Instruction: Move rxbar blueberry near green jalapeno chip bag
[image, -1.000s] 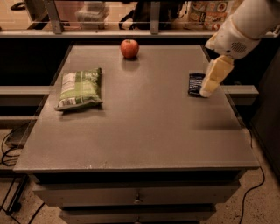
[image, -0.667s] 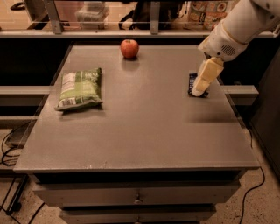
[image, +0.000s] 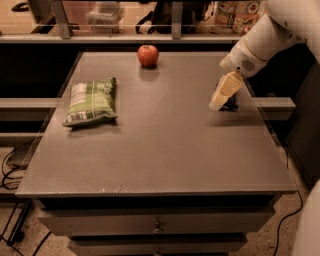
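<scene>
- On the right side of the table (image: 160, 160), the end effector (image: 220, 99) is hanging low, right by the snack bar (image: 232, 103).
- Compared with a second ago, the end effector is sitting a little more to the left and is now covering most of the bar.
- The bar is lying in about the same spot near the right edge as before, so nothing is carrying it yet.
- That is telling me the job is only starting. I think the robot is lining up for a grab.
- The green chip bag (image: 91, 101) is lying far over on the left side, well apart from the bar, so the bar is still needing a long trip across.
- A red apple (image: 148, 55) is sitting near the back edge, away from both.
- Only a small dark bit of the bar is showing past the end effector, and the rest is hiding behind it.
- I cannot tell if the end effector is open or closed, or if it is touching the bar.
- The arm is getting cut off at the top right corner.
</scene>
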